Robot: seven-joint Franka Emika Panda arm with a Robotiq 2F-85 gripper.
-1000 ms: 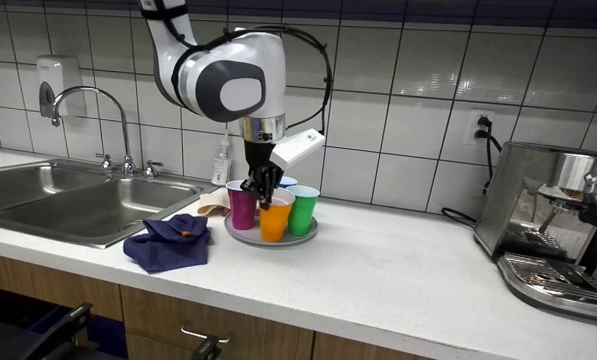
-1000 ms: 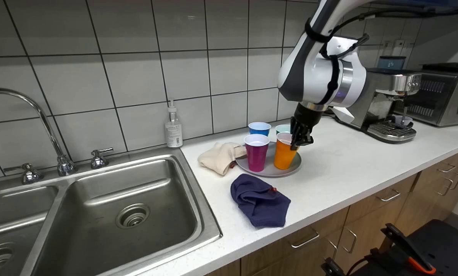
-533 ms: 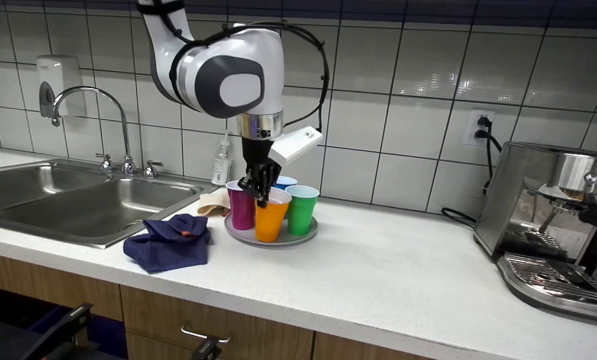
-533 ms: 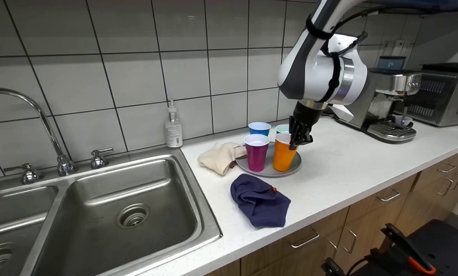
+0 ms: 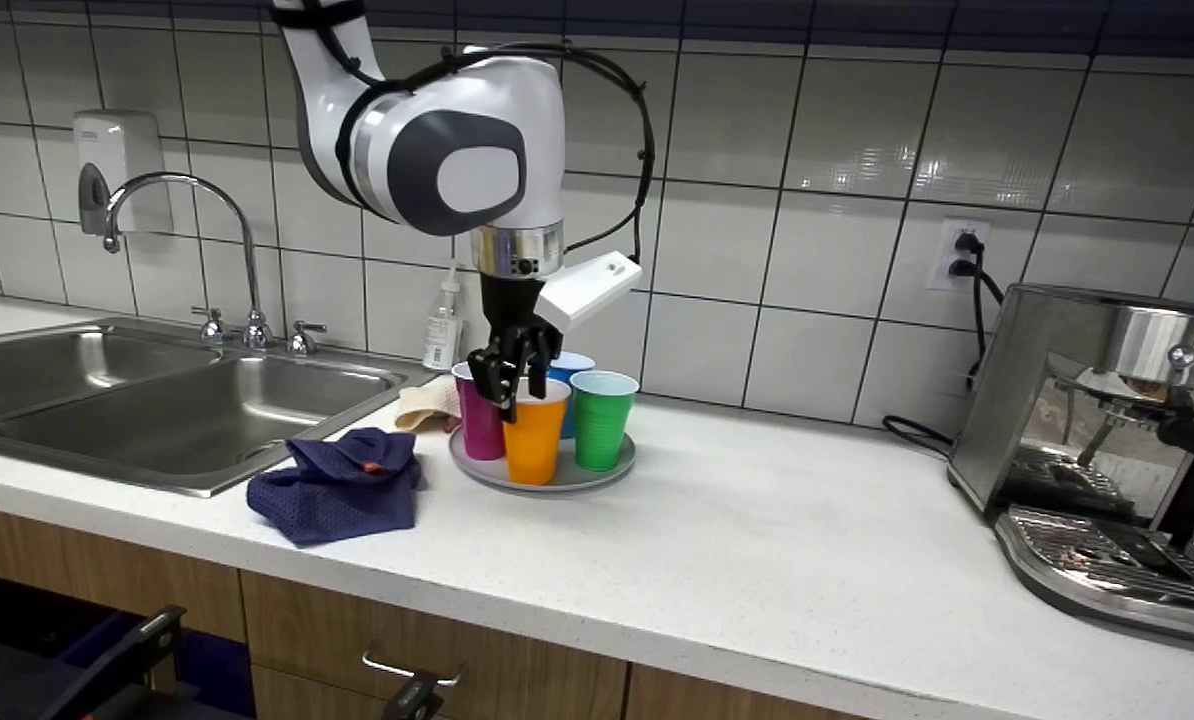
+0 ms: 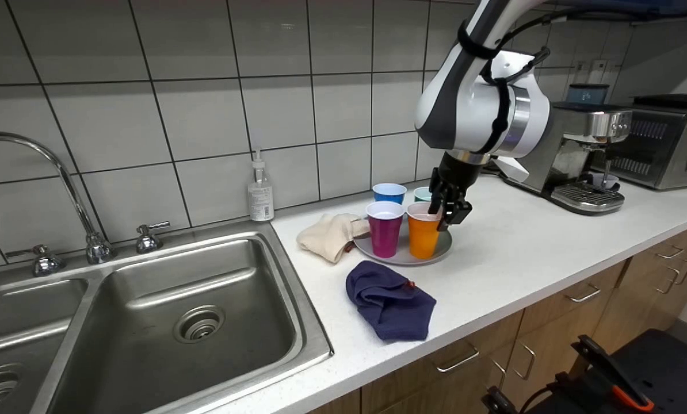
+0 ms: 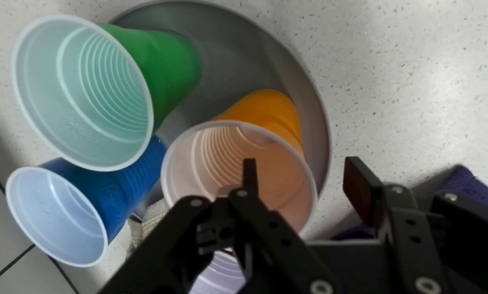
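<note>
My gripper (image 7: pixel 301 163) stands open above the front of a grey plate. In the wrist view one finger reaches over the mouth of the orange cup (image 7: pixel 268 110), and the opposite finger is outside it, with the cup's rim between them and space on either side. The orange cup is upright on the plate (image 5: pixel 597 481). Around it on the same plate stand a green cup (image 5: pixel 602 430), a blue cup (image 7: pixel 109 188) behind, and a magenta cup (image 6: pixel 385 233), which the gripper mostly hides in the wrist view.
A dark blue cloth (image 6: pixel 390 305) lies in front of the plate, and a beige cloth (image 6: pixel 329 236) beside it. The sink (image 6: pixel 297 322) is close by. A soap bottle (image 6: pixel 260 198) stands near the tiled wall; an espresso machine (image 5: pixel 1107 440) occupies the counter's far end.
The gripper has opened from its grip on the orange cup's rim. The cup, tilted before, now stands straight, slightly nearer the magenta cup. The arm has shifted a little toward the sink.
</note>
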